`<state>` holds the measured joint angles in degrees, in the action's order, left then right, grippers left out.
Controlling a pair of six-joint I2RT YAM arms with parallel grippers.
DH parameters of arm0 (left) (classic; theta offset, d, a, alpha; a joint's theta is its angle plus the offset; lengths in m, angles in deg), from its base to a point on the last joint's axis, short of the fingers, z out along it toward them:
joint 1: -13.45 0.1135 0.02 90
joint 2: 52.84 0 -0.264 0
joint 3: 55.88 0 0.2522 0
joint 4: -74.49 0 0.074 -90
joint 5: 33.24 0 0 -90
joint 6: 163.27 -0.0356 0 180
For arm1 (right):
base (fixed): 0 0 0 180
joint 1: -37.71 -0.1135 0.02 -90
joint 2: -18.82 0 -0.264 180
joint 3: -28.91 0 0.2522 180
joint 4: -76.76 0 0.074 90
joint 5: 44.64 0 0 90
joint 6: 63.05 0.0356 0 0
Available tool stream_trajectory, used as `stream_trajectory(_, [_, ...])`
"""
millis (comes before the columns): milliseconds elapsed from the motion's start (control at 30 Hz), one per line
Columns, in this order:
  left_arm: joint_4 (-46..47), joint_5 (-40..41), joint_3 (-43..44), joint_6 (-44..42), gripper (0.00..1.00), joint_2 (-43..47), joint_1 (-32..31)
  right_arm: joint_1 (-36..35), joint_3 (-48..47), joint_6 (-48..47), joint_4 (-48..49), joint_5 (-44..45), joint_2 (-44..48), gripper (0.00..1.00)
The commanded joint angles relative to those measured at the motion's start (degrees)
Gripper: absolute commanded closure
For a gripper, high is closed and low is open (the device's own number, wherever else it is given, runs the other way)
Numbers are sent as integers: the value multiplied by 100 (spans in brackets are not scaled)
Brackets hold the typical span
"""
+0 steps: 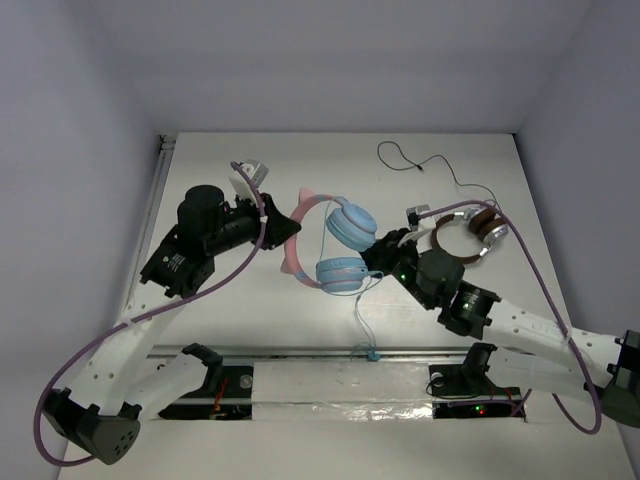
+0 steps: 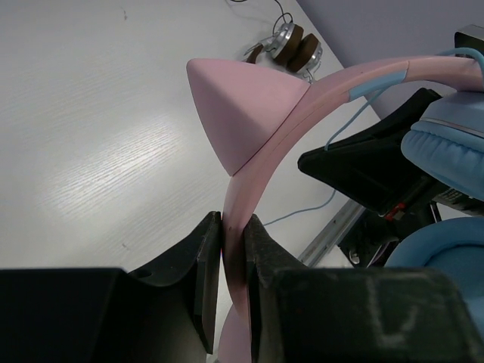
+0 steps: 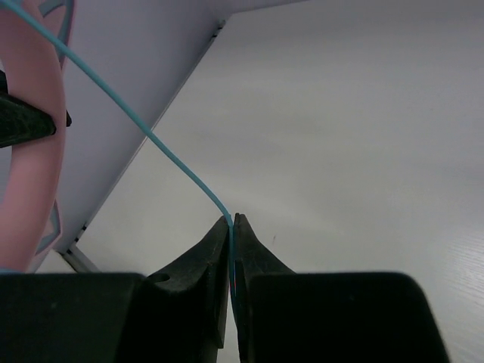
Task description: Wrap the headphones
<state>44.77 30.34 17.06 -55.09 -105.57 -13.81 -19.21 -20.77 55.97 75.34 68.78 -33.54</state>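
The left claw (image 2: 232, 231) clamps the headband (image 2: 266, 144) of the headphones (image 1: 349, 226) at mid-worktop (image 1: 250, 170); the right claw (image 3: 232, 225), just to their right, pinches their thin blue cable (image 3: 151, 140).

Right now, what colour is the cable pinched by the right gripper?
Light blue. The cable shows best in the right wrist view, running up from the right gripper.

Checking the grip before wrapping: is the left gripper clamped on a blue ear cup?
No, the left gripper is shut on the pink headband, just below a cat-ear point.
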Motion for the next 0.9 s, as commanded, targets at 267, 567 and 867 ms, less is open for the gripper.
stream_trajectory(267, [199,-39,770,310,100,44,11,261,911,166,2448,-847,-257,69])
stream_trajectory(567, [59,136,1262,336,100,-115,11,261,1043,271,3203,-1120,-1179,53])
stream_trajectory(867, [32,479,1763,354,100,-325,11,261,1737,930,3592,-1472,-1523,27])
